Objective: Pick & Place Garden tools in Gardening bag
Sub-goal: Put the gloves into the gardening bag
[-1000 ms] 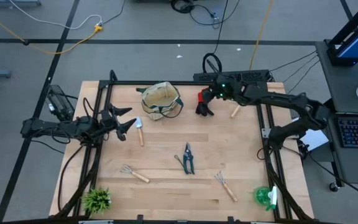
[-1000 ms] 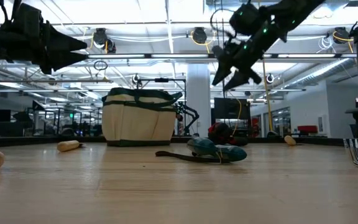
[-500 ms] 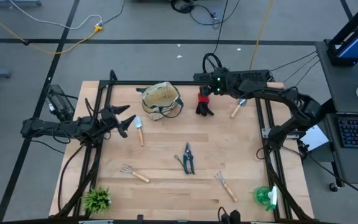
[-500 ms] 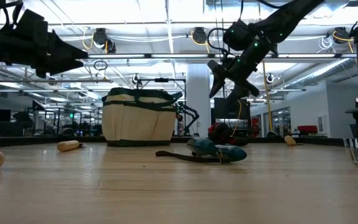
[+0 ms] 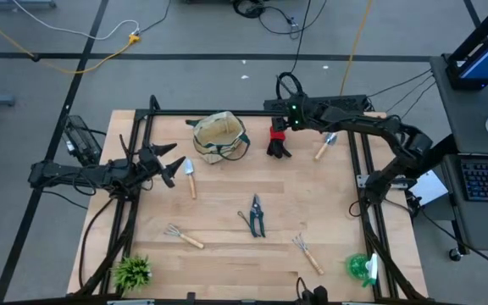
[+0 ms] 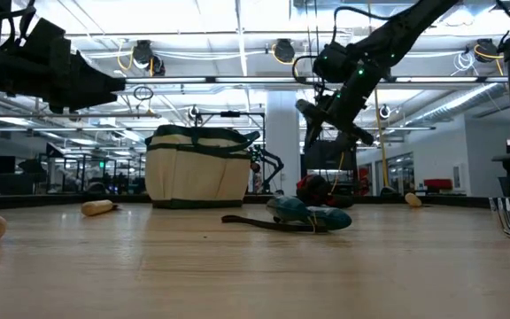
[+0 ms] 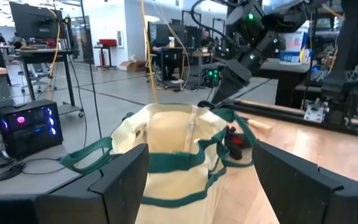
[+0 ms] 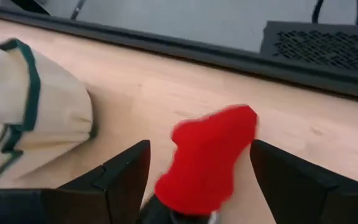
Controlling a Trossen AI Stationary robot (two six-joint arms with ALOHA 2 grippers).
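The red-and-black gloves [image 5: 278,144] lie on the table right of the beige gardening bag [image 5: 220,135], which stands upright at the far middle. My right gripper [image 5: 282,127] hangs open above the gloves. In the right wrist view its fingers stand on either side of the red glove [image 8: 210,155] without touching it, and the low view shows the gripper [image 6: 330,131] well above the gloves [image 6: 321,189]. My left gripper [image 5: 166,166] is open and empty, raised left of the bag and facing it [image 7: 179,155].
A trowel [image 5: 191,178] lies near my left gripper and another [image 5: 323,148] lies right of the gloves. Dark shears [image 5: 257,216] lie mid-table, with two hand rakes [image 5: 183,235] [image 5: 307,252] nearer the front. A green spray bottle [image 5: 363,268] and a leafy plant [image 5: 132,273] sit at the front corners.
My right gripper has moved a little toward the table's far left and come down toward the gloves, tipping as it went. It stays open. The tools and the bag have not moved.
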